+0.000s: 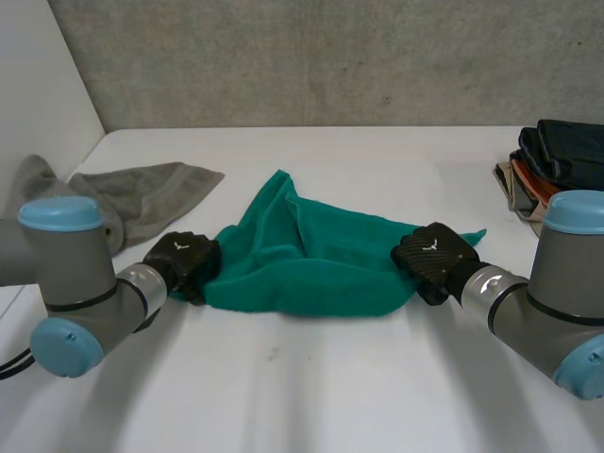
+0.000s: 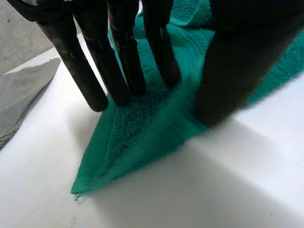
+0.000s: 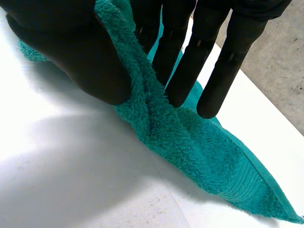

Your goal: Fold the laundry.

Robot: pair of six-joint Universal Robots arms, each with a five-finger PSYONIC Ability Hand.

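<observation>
A teal towel (image 1: 311, 255) lies bunched across the middle of the white table, with a peak pointing to the far side. My left hand (image 1: 184, 257) is at its left corner. In the left wrist view the straight fingers (image 2: 118, 71) rest their tips on the towel (image 2: 142, 128), the thumb sits down at its near edge, and the corner lies flat beyond them. My right hand (image 1: 434, 255) is at the towel's right end. There the thumb (image 3: 71, 47) and fingers pinch a raised ridge of towel (image 3: 190, 142), and the right corner trails past the fingertips.
A crumpled grey cloth (image 1: 142, 198) lies at the back left, close to my left hand, and its edge shows beside the left fingers (image 2: 23, 95). A stack of folded dark and orange clothes (image 1: 557, 170) sits at the table's right edge. A grey wall runs behind the table.
</observation>
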